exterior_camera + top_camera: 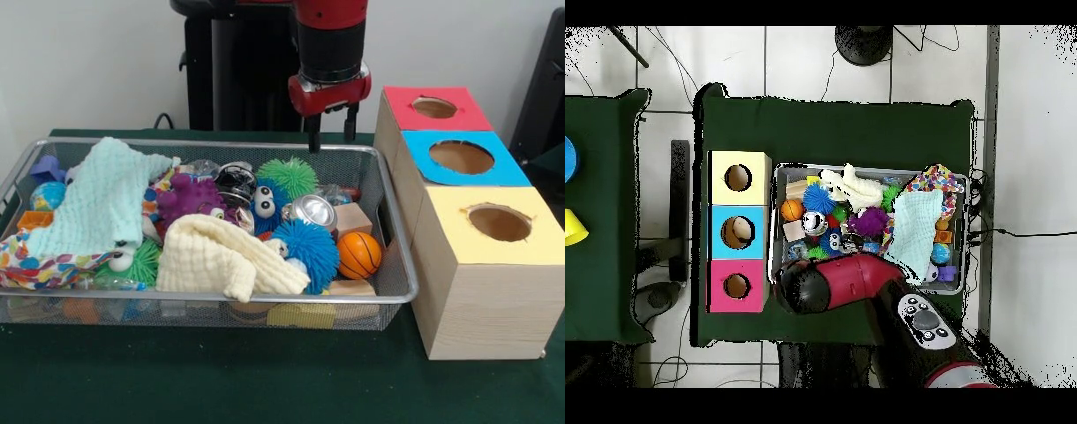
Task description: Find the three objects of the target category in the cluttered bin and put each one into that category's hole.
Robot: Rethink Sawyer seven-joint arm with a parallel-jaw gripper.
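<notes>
My gripper (333, 128) hangs open and empty above the far right rim of the wire bin (399, 265). Below it in the bin lie a green spiky ball (289, 176), a silver can (313, 211), a blue fuzzy ball with eyes (307, 250), an orange basketball (358, 254), a purple toy (188, 196) and wooden blocks (353, 218). A mint cloth (93, 205) and a cream cloth (219, 258) cover other things. To the right stand boxes with a red hole top (434, 108), a blue one (462, 157) and a yellow one (499, 223). In the overhead view the arm (850, 284) hides the gripper.
A polka-dot cloth (40, 265) drapes the bin's near left corner. Overhead, the bin (865, 167) sits right of the yellow box (738, 178), blue box (738, 232) and red box (737, 286) on the green table (835, 130). A second green table (605, 200) stands at the left.
</notes>
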